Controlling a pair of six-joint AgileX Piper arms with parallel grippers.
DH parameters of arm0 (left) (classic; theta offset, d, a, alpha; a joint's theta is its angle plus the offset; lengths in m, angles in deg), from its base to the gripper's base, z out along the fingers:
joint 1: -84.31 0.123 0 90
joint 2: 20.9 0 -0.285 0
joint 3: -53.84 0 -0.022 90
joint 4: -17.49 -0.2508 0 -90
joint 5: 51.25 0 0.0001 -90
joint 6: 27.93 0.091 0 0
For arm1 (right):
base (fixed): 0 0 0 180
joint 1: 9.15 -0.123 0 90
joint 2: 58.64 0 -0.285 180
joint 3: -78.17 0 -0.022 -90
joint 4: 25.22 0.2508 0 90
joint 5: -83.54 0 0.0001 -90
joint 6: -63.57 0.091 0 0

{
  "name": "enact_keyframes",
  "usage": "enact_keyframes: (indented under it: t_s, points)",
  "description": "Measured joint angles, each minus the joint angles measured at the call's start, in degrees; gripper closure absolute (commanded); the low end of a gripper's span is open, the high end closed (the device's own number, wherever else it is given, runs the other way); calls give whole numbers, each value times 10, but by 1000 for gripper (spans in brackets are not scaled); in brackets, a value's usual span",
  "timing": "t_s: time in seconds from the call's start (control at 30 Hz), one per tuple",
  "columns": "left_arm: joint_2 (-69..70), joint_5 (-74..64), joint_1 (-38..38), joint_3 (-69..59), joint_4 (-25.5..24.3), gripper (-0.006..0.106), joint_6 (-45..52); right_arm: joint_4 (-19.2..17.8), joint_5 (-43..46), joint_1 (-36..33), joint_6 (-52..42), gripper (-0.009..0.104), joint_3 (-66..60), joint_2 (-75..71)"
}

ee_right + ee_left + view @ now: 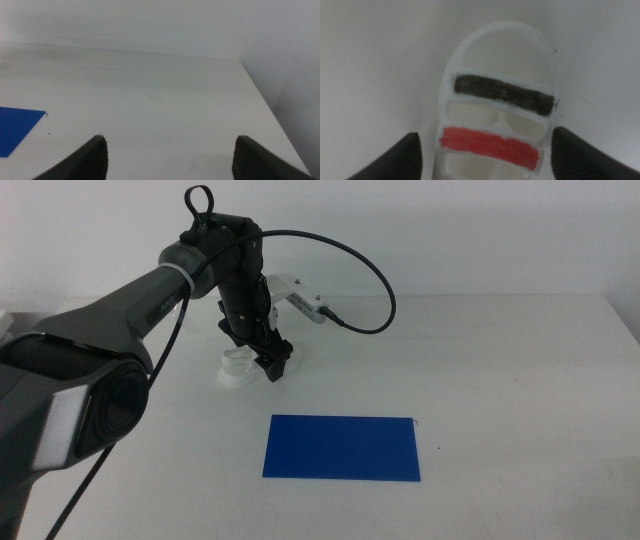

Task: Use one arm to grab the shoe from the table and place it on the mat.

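Down on the white worktop (520, 370), the left arm (130, 320) reaches in with its claw (272, 363) lowered onto the shoe (238, 368), which sits beyond the far left corner of the blue mat (342, 447) and apart from it. From the left wrist camera, the shoe (500, 105) lies between the two dark jaws, which stand wide open, one on either side of it with a sliver of worktop showing on each flank; whether they touch the shoe I cannot tell. A dark strap (504, 93) crosses the shoe, and a red strap (490, 146) lies nearer the claw. A black cable (370, 265) loops from the arm's wrist out over the worktop behind the mat. The right claw (170, 150) waits above bare worktop with its jaws spread wide and nothing between them; a corner of the mat (17, 127) shows at the edge of its view.
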Motion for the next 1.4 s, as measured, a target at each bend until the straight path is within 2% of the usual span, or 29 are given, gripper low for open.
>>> enact_keyframes:
  t_s: [0.23,0.33,0.57,0.9,1.2,1.4]
  points:
    - [5,0,0,0,-4,83,-10,0,0,0,0,31,0,0]
    - [23,0,-1,0,-4,102,-16,0,0,0,0,31,0,0]
    - [103,1,-31,-29,-24,102,-57,0,0,0,0,31,0,0]
    - [249,-1,-113,-217,-43,102,-113,0,0,0,0,31,0,0]
    - [239,0,-194,-270,-38,102,-123,0,0,0,0,31,0,0]
    - [217,12,-208,-270,-30,102,-124,0,0,0,0,31,0,0]
